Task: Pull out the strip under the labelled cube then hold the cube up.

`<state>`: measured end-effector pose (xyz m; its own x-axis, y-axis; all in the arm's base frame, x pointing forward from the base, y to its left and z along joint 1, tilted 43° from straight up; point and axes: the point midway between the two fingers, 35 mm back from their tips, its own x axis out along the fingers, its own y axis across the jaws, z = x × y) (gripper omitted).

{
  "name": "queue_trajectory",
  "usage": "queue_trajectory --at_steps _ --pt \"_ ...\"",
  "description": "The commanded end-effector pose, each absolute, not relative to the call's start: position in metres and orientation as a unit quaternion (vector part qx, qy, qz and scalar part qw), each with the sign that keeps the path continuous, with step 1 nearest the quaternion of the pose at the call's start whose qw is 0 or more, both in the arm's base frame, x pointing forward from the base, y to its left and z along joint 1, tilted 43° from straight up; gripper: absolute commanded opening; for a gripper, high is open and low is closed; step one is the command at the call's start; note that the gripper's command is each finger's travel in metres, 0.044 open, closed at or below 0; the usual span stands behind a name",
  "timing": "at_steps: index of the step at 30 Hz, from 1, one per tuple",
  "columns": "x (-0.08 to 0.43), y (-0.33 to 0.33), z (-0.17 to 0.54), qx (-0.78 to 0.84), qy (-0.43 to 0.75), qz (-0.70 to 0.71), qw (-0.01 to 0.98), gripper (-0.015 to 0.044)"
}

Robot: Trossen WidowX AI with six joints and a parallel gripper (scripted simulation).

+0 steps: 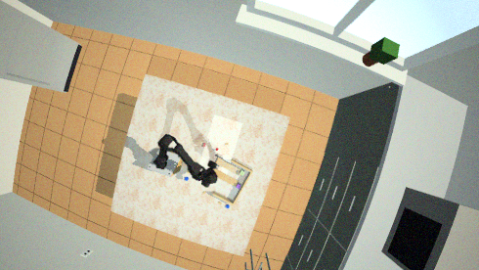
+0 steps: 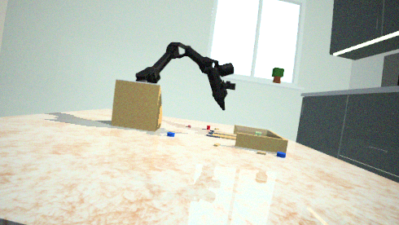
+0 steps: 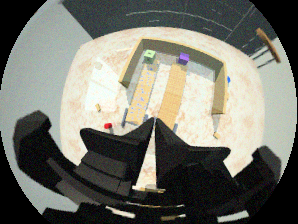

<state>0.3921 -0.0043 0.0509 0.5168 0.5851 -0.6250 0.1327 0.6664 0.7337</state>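
Overhead, gripper [image 1: 213,166] [image 2: 223,109] [image 3: 154,120] hung fully shut, nothing held. Green cube [image 1: 242,172] [image 2: 258,133] [image 3: 149,56] & purple cube [image 1: 239,186] [image 3: 183,59] sat in open-fronted tray [image 1: 244,185] [image 2: 260,143] [image 3: 220,90], near far wall.

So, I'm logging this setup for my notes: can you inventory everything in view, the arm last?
Low open-sided wooden tray: one, tan, on the table
Flat wooden strips: two, tan, one spotted, one plain, reaching into the tray
Small green cube: one, at the spotted strip's far end
Small purple cube: one, at the plain strip's far end
Small blue pieces: two, outside the tray
Small red pieces: two, outside the tray
Potted green plant: one, windowsill
Jointed arm: one, black, on a tan box
Gripper: one, black, shut, above the table
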Motion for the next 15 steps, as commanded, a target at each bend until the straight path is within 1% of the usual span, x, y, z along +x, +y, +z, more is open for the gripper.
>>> queue_trajectory --at_steps 1,7,15 --pt "0.412 0.035 0.054 0.369 0.565 0.158 0.721 0.0" --pt "0.416 0.069 0.06 0.359 0.645 0.164 0.654 0.0" --pt "0.416 0.07 0.06 0.358 0.647 0.165 0.652 0.0"
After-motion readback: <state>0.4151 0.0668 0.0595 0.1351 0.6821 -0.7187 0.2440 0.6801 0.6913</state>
